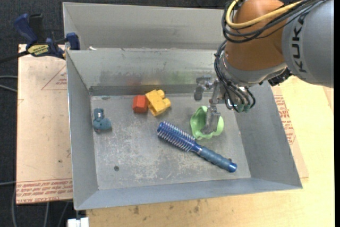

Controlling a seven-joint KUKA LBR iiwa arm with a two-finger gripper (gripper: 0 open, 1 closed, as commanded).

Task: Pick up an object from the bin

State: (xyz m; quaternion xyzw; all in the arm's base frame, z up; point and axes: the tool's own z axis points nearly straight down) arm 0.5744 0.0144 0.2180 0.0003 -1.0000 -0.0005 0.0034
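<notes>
My gripper (213, 114) reaches down on the right side of the bin and touches a light green, curved cup-like thing (202, 125), partly covering its right half. Whether it grips the green thing cannot be seen. A blue hairbrush (194, 145) lies just left of and below it. The bristle head points up-left and the handle runs toward the bin's lower right.
A yellow block (157, 102) and a small red block (139, 103) lie side by side near the back wall. A small blue-grey thing (100, 120) sits at the left. The arm with its orange cover and cables hangs over the bin's right rear corner.
</notes>
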